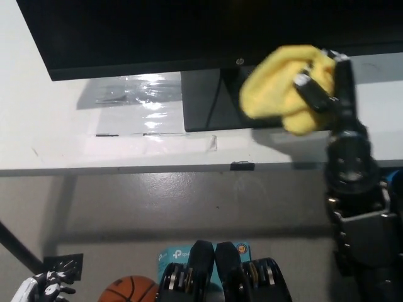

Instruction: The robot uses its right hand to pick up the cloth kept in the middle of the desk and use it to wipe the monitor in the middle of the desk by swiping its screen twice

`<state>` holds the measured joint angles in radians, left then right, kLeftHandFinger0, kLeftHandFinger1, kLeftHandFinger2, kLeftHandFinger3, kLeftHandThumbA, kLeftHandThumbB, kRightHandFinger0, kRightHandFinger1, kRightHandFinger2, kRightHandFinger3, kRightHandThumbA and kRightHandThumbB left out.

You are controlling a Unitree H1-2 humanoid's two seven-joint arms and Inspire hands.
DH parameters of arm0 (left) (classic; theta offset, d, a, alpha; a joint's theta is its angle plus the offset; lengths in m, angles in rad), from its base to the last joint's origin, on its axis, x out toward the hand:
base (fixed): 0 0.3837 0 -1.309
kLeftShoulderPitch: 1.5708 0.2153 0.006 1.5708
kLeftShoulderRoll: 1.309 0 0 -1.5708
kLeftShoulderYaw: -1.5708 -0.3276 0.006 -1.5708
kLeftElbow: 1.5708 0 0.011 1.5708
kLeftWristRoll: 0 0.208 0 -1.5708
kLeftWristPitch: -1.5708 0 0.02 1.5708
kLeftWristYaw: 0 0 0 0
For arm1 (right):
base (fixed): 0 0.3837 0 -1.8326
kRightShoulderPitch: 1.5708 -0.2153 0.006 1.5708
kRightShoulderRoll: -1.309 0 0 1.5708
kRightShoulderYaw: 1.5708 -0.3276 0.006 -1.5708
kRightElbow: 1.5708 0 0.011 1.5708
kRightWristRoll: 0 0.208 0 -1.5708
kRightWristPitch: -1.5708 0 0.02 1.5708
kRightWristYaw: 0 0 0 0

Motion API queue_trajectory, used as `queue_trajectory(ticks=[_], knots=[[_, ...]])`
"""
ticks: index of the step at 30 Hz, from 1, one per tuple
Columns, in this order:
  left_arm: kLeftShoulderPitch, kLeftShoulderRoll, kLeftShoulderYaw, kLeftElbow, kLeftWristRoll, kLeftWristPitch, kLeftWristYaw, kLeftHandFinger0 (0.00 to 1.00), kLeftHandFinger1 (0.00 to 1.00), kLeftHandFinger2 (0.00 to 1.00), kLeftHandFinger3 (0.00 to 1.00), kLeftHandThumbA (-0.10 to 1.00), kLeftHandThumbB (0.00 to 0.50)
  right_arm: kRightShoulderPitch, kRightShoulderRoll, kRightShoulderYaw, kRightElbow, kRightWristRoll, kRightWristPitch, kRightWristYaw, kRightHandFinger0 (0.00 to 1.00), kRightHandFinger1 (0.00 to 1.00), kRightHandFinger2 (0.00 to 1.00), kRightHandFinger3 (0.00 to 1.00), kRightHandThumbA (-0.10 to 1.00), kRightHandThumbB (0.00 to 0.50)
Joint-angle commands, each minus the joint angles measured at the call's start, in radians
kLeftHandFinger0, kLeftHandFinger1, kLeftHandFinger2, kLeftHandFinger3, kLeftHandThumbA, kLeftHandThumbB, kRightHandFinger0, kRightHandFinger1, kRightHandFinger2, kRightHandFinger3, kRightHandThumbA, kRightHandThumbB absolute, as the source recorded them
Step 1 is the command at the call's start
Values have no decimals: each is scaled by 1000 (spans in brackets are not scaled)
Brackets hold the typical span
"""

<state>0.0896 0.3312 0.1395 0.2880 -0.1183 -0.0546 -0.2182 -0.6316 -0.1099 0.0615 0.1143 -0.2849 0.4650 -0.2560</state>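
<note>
One risk is showing: the black right robot hand [327,88], gripping the bunched yellow cloth [283,94], is hovering below the monitor [157,31] edge above the bench [56,138], possibly losing screen contact.

The wide black flat monitor [189,31] fills the back of the white counter [56,141], and its dark rectangular stand base [204,100] blocks the middle just below the screen's lower edge. The black right hand [324,85], closed on the crumpled yellow cloth [283,94], takes up the space right of that base. Left of the base the counter lies open, bearing only flat clear tape [135,107].
</note>
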Motion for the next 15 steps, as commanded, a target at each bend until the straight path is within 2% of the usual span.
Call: queue_trajectory(ticks=[1,2,3,5,6,7,8,10,12,13,14,15], knots=[[1,8,19,-14,-6,-33,15,437,514,692,799,457,248,-45,-59,-37,51,-31,5,21,0,0,51,157,-100,79],[3,7,19,-12,-6,-38,13,436,513,691,800,457,248,-49,-83,-39,80,-27,4,11,0,12,176,148,-100,84],[4,7,20,-13,-9,-38,13,436,513,691,802,454,253,-54,-91,-50,108,-24,-13,0,0,12,254,96,-100,100],[10,6,23,-16,-13,-39,12,437,513,690,805,451,254,-61,-103,-63,151,-19,-40,-16,0,24,317,61,-100,105],[12,9,22,-17,-9,-41,11,428,506,687,813,468,254,-74,-122,-68,198,-25,-59,-29,0,77,379,140,-100,102],[14,9,23,-20,-9,-38,11,429,507,686,813,462,255,-85,-133,-73,231,-29,-69,-40,0,96,395,142,-100,103],[17,7,26,-26,-11,-32,12,430,508,685,813,460,255,-94,-137,-76,251,-31,-72,-49,0,96,388,139,-100,103],[19,7,26,-36,-4,-19,17,435,513,681,819,461,248,-126,-153,-90,320,-29,-98,-75,0,72,360,57,-100,94],[20,5,27,-38,-4,-20,17,438,514,677,821,448,245,-146,-151,-96,357,-35,-102,-103,0,75,365,47,-100,73],[17,6,29,-41,-6,-15,17,440,514,678,823,441,248,-166,-151,-95,391,-42,-121,-124,0,95,373,150,-100,57],[15,6,30,-42,-7,-14,17,441,514,678,825,439,249,-173,-151,-94,404,-45,-130,-132,0,71,318,186,-100,54],[9,10,29,-30,-5,-24,14,443,510,681,830,452,270,-177,-149,-87,417,-50,-137,-138,0,42,267,253,-100,34]])
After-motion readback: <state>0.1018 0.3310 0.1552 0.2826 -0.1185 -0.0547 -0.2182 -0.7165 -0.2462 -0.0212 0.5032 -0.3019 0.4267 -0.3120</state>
